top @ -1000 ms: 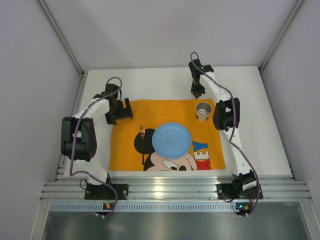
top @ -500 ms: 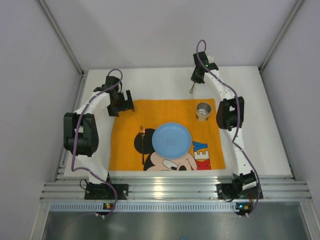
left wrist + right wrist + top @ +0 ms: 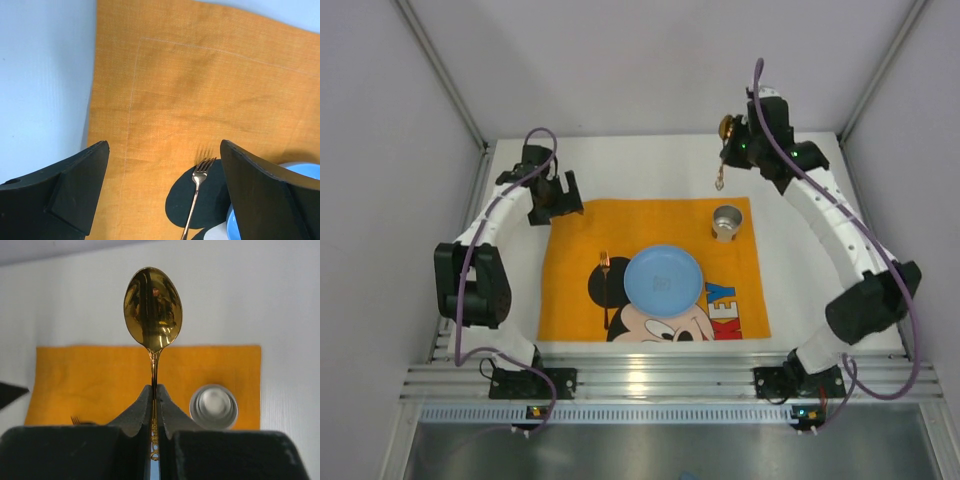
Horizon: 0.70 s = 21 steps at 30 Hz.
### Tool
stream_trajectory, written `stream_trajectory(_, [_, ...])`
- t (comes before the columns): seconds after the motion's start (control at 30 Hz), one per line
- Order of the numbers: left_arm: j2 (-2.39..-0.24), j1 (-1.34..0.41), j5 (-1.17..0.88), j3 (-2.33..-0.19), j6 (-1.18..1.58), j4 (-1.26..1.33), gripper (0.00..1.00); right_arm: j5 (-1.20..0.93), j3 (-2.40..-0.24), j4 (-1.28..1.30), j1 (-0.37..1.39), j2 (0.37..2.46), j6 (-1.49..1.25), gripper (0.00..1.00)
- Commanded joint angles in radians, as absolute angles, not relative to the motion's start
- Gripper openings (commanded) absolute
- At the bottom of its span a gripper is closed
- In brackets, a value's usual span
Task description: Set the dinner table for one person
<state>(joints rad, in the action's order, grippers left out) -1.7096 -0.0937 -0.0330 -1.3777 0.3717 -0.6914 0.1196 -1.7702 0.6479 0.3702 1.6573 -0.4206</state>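
The white dinner table [image 3: 820, 270] carries an orange Mickey placemat [image 3: 570, 290]. On the mat lie a blue plate [image 3: 663, 277], a fork [image 3: 605, 285] left of the plate, and a metal cup [image 3: 726, 221] at the far right corner. My right gripper [image 3: 730, 150] is shut on a gold spoon [image 3: 153, 310] by its handle and holds it in the air above the table's far edge, bowl pointing up in the top view. My left gripper [image 3: 552, 196] is open and empty over the mat's far left corner. The fork [image 3: 196, 192] shows between its fingers.
White booth walls enclose the table on three sides. An aluminium rail [image 3: 670, 380] with both arm bases runs along the near edge. Bare table strips lie left, right and beyond the mat.
My right arm has swung up and out to the right, lifting the spoon higher above the table's far edge. My left gripper has drawn back toward the mat's far left corner.
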Motion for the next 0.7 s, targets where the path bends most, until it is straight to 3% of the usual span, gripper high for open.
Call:
stream_trajectory(0.0, [-1.643,-0.104,-0.009,-1.41,0.387,-0.719,0.98,0.069,-1.48,0.634,0.437,1.498,-0.324,0.0])
stream_trajectory(0.13, [-1.628,-0.124,0.04,-1.393,0.394,-0.718,0.98,0.023,-1.103,0.585,0.465,1.294,-0.357,0.0])
stream_trajectory(0.23, [-1.635,-0.138,0.049,-1.413,0.402,-0.724,0.98,0.026,-0.94,0.546,0.465,1.148,-0.379,0.0])
stream_trajectory(0.43, [-1.669,-0.156,0.069,-1.468,0.429,-0.736,0.98,0.006,-0.763,0.445,0.463,1.178,-0.353,0.0])
stream_trajectory(0.67, [-1.687,-0.186,0.09,-1.514,0.451,-0.761,0.98,-0.017,-0.701,0.365,0.463,1.239,-0.371,0.0])
